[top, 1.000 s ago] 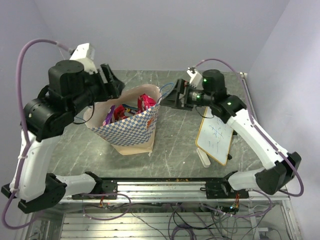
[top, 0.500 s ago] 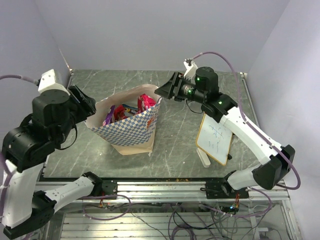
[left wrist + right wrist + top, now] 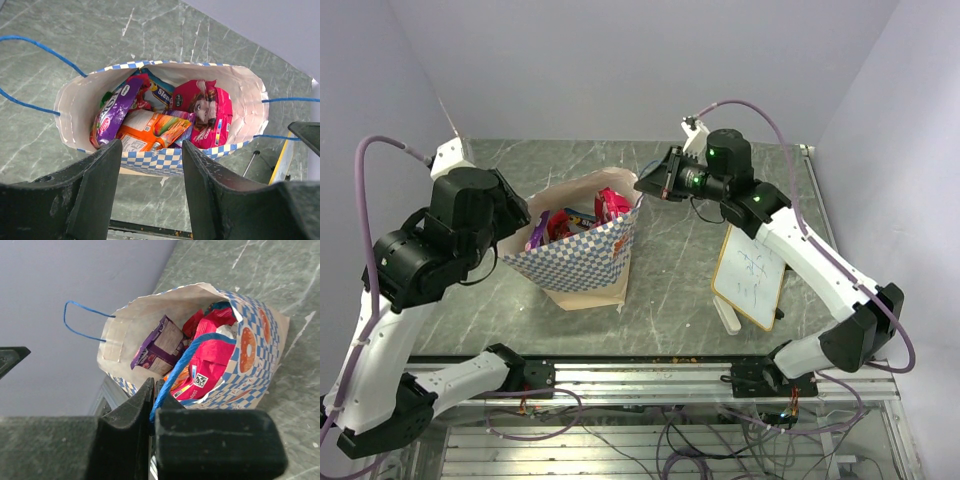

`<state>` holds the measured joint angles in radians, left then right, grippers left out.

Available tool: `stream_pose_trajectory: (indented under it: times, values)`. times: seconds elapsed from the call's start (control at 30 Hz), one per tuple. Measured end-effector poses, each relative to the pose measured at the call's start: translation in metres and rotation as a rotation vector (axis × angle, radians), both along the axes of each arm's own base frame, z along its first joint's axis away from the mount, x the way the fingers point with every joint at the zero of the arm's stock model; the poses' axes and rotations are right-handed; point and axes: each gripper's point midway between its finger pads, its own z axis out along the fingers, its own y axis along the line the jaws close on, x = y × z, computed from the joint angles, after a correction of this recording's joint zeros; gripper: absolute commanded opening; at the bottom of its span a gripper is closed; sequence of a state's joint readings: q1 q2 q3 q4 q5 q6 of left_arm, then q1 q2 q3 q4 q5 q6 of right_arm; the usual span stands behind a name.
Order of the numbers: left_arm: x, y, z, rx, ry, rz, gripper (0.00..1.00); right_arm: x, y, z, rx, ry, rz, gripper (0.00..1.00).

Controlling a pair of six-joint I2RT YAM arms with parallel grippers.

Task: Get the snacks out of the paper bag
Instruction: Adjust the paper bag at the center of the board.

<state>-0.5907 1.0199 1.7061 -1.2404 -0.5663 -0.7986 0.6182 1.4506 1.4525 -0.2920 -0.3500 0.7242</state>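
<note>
- The paper bag stands on the table, left of centre, with its mouth open upward.
- The snacks are all inside the bag, packed against each other: a purple packet on the left, an orange one in the middle, a blue-green one behind, and a larger red bag on the right.
- The left gripper hangs above the bag's mouth with its fingers spread wide and nothing between them. It touches neither the bag nor the packets.
- The right gripper is at the bag's right rim, its jaws pressed together on a blue string handle. The string runs in a slack arc from the rim up into the fingers.
- The other handle loops loose on the bag's far side.
- A whiteboard lies tilted on the table, right of the bag and apart from it.
</note>
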Motion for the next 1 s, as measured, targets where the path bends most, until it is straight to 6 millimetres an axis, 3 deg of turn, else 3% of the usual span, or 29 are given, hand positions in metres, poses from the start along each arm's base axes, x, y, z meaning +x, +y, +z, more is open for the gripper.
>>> stream_pose_trajectory:
  times: [0.13,0.43,0.6,0.8,1.0]
  values:
    - [-0.002,-0.005,-0.010,-0.030,0.026,-0.006,0.62,0.006,-0.014,-0.003,-0.022,0.006,-0.025,0.00]
    - [-0.008,-0.010,-0.037,-0.076,0.101,0.009,0.61,0.023,-0.072,-0.021,-0.088,0.058,-0.108,0.00]
    - [-0.012,-0.006,-0.045,-0.081,0.126,0.039,0.63,0.026,-0.088,-0.027,-0.140,0.053,-0.133,0.00]
    - [-0.024,0.019,-0.060,-0.059,0.167,0.177,0.65,0.025,-0.093,-0.026,-0.184,0.030,-0.130,0.00]
    - [-0.043,0.051,-0.067,-0.063,0.128,0.308,0.77,0.024,-0.092,-0.026,-0.181,0.027,-0.121,0.00]
